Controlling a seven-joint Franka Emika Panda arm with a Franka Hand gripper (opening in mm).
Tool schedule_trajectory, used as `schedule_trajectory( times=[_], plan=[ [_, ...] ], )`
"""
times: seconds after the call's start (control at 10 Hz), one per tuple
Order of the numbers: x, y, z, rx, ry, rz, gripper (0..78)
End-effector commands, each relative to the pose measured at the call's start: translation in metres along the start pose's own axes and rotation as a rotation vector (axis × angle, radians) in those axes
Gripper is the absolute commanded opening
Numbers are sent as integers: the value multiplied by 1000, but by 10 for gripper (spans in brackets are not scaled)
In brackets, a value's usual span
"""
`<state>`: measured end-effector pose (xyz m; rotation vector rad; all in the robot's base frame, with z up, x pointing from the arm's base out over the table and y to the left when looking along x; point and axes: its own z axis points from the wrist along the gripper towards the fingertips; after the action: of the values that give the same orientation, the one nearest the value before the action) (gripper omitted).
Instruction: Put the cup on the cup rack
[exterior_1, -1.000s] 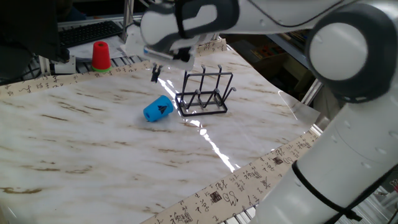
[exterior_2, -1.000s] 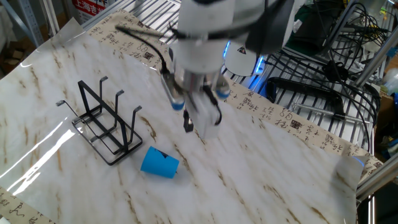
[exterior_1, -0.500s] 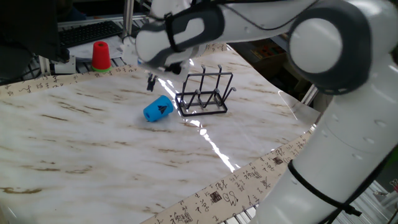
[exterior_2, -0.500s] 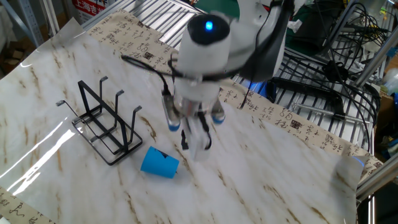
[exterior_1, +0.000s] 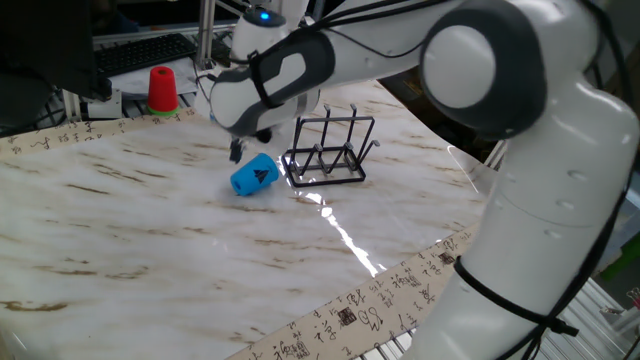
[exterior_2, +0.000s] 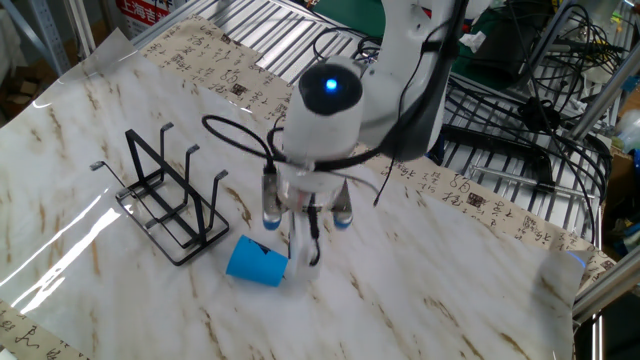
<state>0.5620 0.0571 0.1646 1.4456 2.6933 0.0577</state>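
The blue cup (exterior_1: 254, 175) lies on its side on the marbled table, its dark triangle mark facing the camera; it also shows in the other fixed view (exterior_2: 257, 262). The black wire cup rack (exterior_1: 328, 150) stands just right of it, apart from it, and shows in the other view (exterior_2: 168, 200) too. My gripper (exterior_1: 237, 152) points down just behind and beside the cup, low over the table (exterior_2: 306, 247). Its fingers are closed and hold nothing. They do not touch the cup.
A red cup (exterior_1: 163, 88) stands upside down at the table's far edge near a keyboard. Metal wire shelving (exterior_2: 500, 140) runs along the table's far side in the other view. My large white arm hangs over the table, beside the rack.
The gripper has moved down and towards the blue cup, from higher above the table to just next to the cup. Cup and rack have not moved.
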Motion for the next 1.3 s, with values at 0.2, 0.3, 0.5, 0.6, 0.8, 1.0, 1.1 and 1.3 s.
schedule_trajectory(
  times=[0.2,0.3,0.5,0.6,0.8,1.0,1.1,1.3],
  plan=[
    [-12,-2,28,-8,-10,116,0],
    [-15,-5,30,-8,-11,137,0],
    [-16,-9,32,-10,-9,195,0],
    [-16,-9,32,-10,-10,223,0],
    [-16,-9,32,-17,-20,297,0],
    [-16,-9,32,-16,-22,307,0],
    [-16,-9,32,-15,-24,307,0],
    [-16,-9,32,-14,-17,312,0]
  ],
)
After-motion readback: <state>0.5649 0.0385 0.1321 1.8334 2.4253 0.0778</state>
